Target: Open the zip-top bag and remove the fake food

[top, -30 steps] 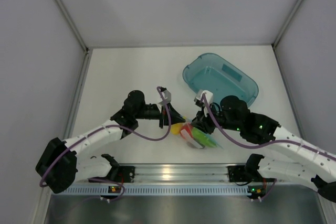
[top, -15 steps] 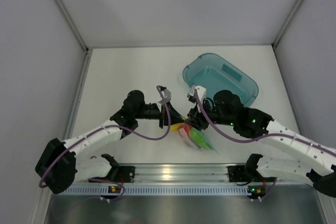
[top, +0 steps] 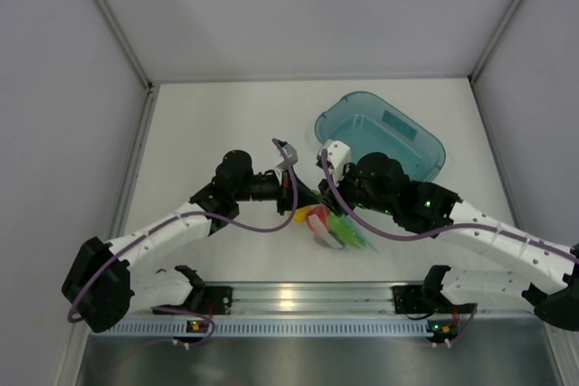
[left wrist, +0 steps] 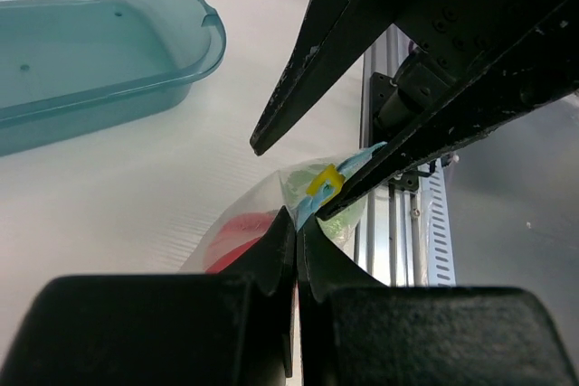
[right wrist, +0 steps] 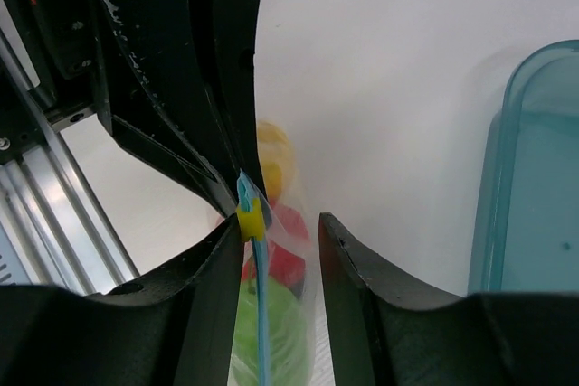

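Note:
The zip-top bag (top: 333, 229) hangs between the two grippers near the table's front middle. It is clear, with a light blue zip strip (right wrist: 261, 314) and a yellow slider (right wrist: 251, 219). My left gripper (left wrist: 297, 221) is shut on the bag's top edge just beside the slider (left wrist: 323, 180). My right gripper (right wrist: 276, 234) is open, its jaws astride the bag's mouth, the left finger (right wrist: 213, 287) touching the slider. Inside the bag are fake food pieces: a yellow one (right wrist: 274, 155), a red one (right wrist: 288, 255) and a green one (right wrist: 271, 336). The maroon piece is hidden.
The teal translucent tray (top: 425, 146) stands at the back right, behind the right gripper; it also shows in the left wrist view (left wrist: 109, 88) and the right wrist view (right wrist: 529, 187). The metal rail (top: 298, 296) runs along the near edge.
My right gripper has moved left and back, closing in on the left gripper, and now straddles the bag's mouth. The bag has shifted slightly left. The left gripper kept its hold.

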`<act>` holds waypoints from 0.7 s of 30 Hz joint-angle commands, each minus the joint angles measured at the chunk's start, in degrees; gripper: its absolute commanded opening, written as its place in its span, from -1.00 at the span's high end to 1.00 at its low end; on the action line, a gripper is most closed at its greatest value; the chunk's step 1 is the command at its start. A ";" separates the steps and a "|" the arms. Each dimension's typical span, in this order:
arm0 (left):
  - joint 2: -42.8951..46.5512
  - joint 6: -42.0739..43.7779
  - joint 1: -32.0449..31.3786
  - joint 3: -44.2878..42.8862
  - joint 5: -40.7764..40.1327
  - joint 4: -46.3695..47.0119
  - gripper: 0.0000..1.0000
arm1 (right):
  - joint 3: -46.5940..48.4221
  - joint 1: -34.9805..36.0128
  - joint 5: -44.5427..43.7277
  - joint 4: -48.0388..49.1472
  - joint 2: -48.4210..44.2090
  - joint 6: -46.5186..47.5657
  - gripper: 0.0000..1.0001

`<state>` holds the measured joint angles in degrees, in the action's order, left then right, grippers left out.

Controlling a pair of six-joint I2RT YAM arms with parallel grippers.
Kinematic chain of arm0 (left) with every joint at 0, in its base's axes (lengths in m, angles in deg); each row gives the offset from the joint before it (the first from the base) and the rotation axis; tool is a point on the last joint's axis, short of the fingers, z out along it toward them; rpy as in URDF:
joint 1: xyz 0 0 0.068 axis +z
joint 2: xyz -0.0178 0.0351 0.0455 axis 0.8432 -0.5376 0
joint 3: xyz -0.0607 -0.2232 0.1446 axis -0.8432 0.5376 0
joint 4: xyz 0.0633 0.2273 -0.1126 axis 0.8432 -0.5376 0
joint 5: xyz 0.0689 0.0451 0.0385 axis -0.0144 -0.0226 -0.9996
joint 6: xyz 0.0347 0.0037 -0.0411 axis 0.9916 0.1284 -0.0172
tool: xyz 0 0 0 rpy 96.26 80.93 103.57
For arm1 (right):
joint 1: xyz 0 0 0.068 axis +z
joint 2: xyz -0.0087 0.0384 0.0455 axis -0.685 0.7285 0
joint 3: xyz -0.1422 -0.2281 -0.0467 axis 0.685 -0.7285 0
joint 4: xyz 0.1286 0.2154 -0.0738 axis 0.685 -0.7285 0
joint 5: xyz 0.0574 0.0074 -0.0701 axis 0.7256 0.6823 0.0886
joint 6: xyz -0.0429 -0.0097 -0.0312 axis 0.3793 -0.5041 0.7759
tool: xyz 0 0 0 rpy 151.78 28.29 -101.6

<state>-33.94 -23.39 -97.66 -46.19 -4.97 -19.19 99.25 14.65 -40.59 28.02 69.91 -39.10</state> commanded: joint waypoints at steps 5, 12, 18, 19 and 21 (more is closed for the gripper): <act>-0.08 -1.66 -0.16 -2.96 -0.22 -0.48 1.00 | 3.75 1.09 -4.74 3.19 1.09 0.41 0.22; 1.15 -1.66 -0.16 -2.61 0.67 -0.57 1.00 | 4.36 1.17 -3.25 3.72 2.06 0.41 0.46; 2.20 -1.22 -0.16 -2.35 1.19 -0.48 1.00 | 3.75 1.09 0.43 4.60 1.63 0.68 0.54; 2.12 -1.14 -0.16 -2.35 1.37 -0.48 1.00 | 3.75 1.09 1.14 4.68 1.62 0.68 0.53; 1.94 -1.14 -0.16 -2.35 1.20 -0.48 1.00 | 3.49 1.17 1.41 5.12 1.36 0.77 0.50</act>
<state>-33.78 -24.85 -97.66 -46.58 -5.69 -21.28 100.36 14.78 -41.05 29.16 71.87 -39.08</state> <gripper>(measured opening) 0.014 0.245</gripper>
